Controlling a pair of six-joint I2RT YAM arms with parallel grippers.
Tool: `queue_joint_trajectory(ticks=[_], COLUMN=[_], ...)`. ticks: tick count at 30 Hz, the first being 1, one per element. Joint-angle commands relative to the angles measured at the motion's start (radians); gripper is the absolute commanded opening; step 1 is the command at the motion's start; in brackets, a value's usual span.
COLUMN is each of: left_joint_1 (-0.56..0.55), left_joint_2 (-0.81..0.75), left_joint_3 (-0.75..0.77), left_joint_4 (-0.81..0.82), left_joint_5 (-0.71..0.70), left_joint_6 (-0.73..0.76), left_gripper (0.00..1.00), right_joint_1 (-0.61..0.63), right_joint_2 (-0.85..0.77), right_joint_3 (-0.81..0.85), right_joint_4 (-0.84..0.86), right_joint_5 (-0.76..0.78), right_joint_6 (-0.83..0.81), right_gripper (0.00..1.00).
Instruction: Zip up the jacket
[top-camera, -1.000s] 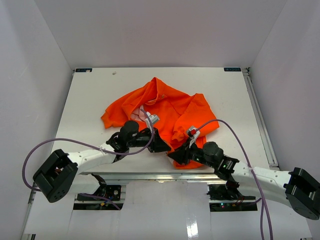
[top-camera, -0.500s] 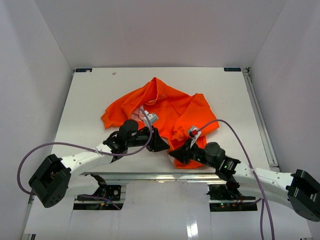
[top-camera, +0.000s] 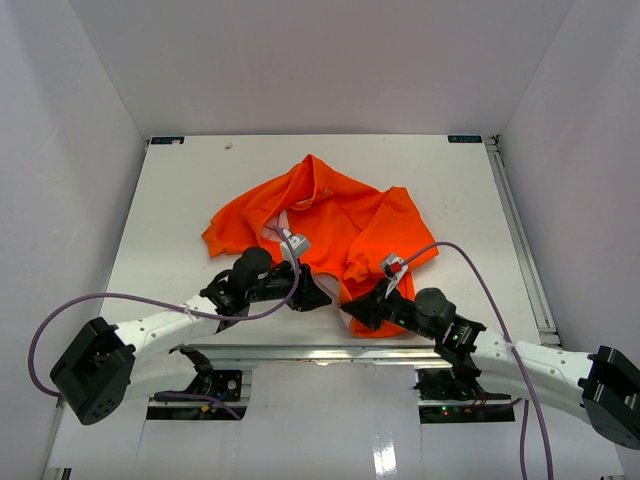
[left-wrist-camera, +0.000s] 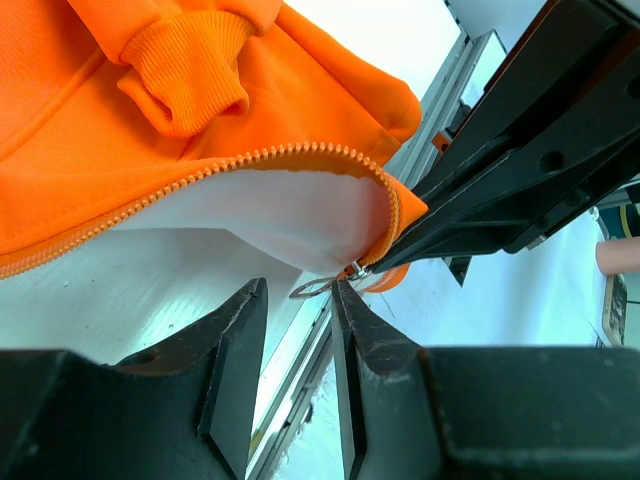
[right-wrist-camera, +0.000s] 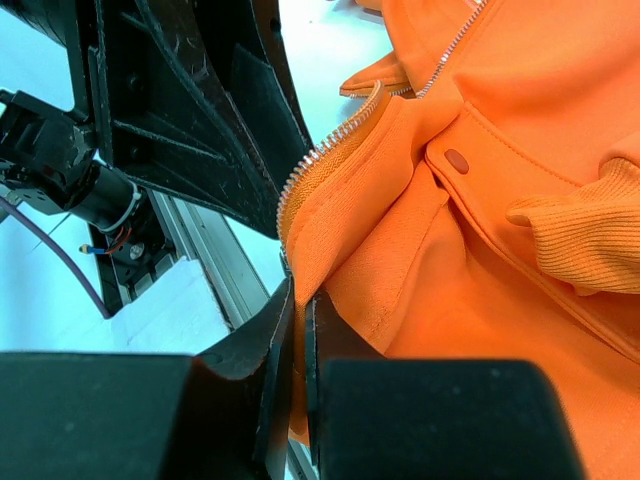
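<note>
One jacket (top-camera: 340, 215) hem inside right hand (right-wrist-camera: 298, 300), left hand (left-wrist-camera: 298, 295) beside.

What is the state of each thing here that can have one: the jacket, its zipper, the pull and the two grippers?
jacket: unzipped, crumpled on the table.
zipper: open, pale lining showing beside the teeth.
zipper pull: at the corner of the front edge, in the gap of the left gripper, not clamped.
left gripper: open.
right gripper: shut on the jacket's edge beside the zipper.
</note>
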Motion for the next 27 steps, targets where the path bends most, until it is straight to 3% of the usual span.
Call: queue_joint_trajectory(ticks=[1,8,27], left_joint_1=[-0.001,-0.004,-0.031], left_joint_2=[0.012,0.052,0.071], left_joint_3=[0.003,0.005,0.011], left_joint_4=[0.032,0.086,0.129], left_joint_5=[0.027,0.078,0.075], left_joint_6=[0.014,-0.009,-0.029], left_gripper=[0.41,0.32,0.32], right_joint_1=[0.004,0.004,0.005], right_joint_2=[-0.003,0.033,0.089], right_joint_3=[-0.007,-0.005,0.003], right_joint_4=[0.065,0.092,0.082], right_joint_5=[0.018,0.007,0.003], right_joint_6=[0.0,0.005,-0.003], right_gripper=[0.08,0.08,0.08])
